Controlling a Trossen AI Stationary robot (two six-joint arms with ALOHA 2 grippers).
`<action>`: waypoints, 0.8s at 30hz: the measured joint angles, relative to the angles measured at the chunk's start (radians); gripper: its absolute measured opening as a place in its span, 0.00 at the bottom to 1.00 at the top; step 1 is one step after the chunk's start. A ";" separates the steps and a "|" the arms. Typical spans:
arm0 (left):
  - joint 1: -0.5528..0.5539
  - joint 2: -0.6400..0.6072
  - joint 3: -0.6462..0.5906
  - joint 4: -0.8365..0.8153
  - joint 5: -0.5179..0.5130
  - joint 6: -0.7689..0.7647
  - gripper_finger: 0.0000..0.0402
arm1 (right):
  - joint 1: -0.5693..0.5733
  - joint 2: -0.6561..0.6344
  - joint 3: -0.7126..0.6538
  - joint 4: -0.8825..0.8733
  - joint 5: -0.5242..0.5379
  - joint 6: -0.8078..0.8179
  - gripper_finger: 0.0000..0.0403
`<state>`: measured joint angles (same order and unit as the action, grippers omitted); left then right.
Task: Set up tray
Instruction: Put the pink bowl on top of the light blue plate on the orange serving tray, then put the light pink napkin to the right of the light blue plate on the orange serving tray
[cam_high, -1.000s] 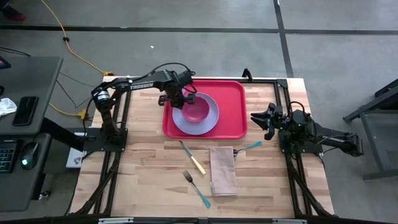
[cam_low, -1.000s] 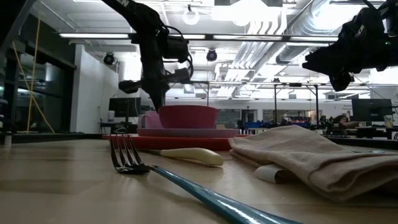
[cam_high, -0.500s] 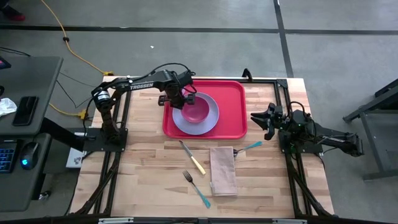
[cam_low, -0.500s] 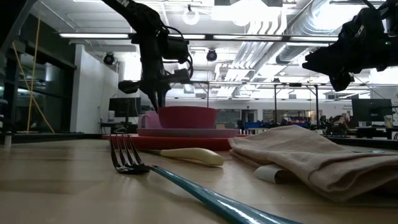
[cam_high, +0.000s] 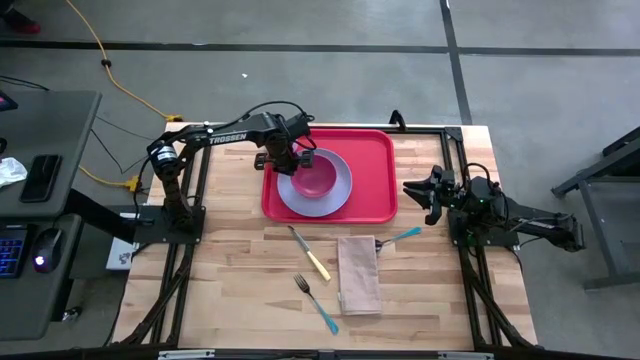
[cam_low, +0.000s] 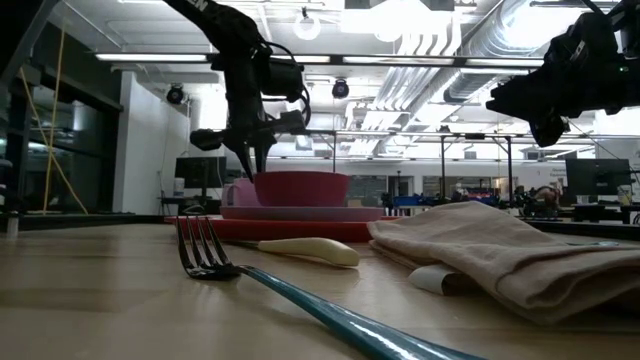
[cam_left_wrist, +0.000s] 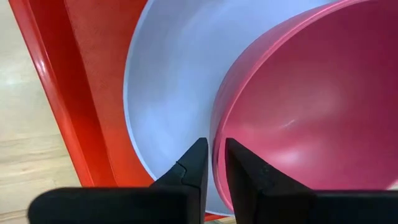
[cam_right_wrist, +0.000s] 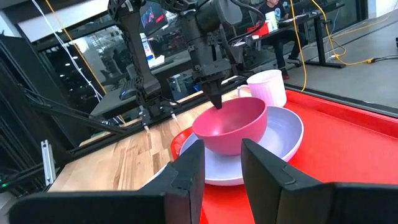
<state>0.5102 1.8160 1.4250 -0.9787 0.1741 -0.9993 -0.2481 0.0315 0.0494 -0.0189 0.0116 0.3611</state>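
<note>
Over the left part of the large flat red plastic tray (cam_high: 375, 170), itself lying along the far side of the wooden tabletop (cam_high: 230, 290), poising the left tool (cam_high: 287, 163) at the rim of the round deep-pink plastic bowl (cam_high: 315, 177). Spreading that tool's fingers only narrowly, with the bowl's rim running through the gap between them; possibly brushing the rim, though hard to tell from the wrist view. Resting the bowl on the round lavender plate (cam_high: 340, 197), on the tray, close beside a pink mug (cam_right_wrist: 267, 87). Parking the right tool (cam_high: 415, 190) just off the tray's right edge, fingers spread and pinching nothing.

Judging the step in hand as letting go of the bowl cleanly. Doing it well by widening the fingers until clearing both faces of the rim, then rising straight up, avoiding any sideways drag likely to tip the bowl or nudge the mug.

Lying nearer the front of the tabletop, close to the tray: a cream-handled knife (cam_high: 312, 258), a teal-handled fork (cam_high: 315, 297) and a folded beige cloth napkin (cam_high: 358, 275).
</note>
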 joint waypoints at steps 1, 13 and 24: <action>0.000 0.000 0.000 0.000 0.000 0.000 0.21 | 0.000 0.000 0.000 0.000 -0.002 0.000 0.21; 0.000 -0.005 0.001 0.004 -0.021 0.000 0.21 | 0.000 0.000 0.000 0.000 -0.008 0.020 0.21; 0.000 -0.005 0.032 -0.028 -0.010 0.011 0.21 | 0.000 0.000 0.000 0.000 -0.010 0.024 0.21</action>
<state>0.5106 1.8111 1.4570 -1.0062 0.1637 -0.9887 -0.2481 0.0315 0.0494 -0.0189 0.0013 0.3849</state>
